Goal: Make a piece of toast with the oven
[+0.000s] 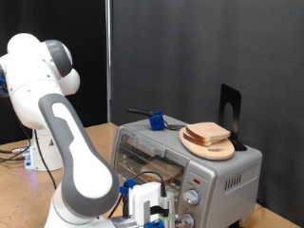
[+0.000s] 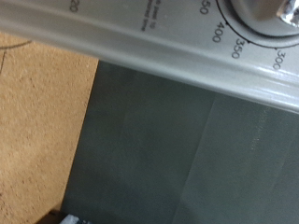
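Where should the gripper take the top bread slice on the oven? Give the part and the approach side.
Judging from the exterior view, grip the top bread slice by its crust edges, coming straight down from above. It lies flat on a stack on the round wooden plate atop the oven, so its bottom face is hidden. The black stand behind blocks that side. The gripper sits low by the knobs.

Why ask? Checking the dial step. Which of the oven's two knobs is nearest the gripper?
The lower knob, about level with the gripper at the exterior view's bottom; the upper knob sits higher on the oven panel.
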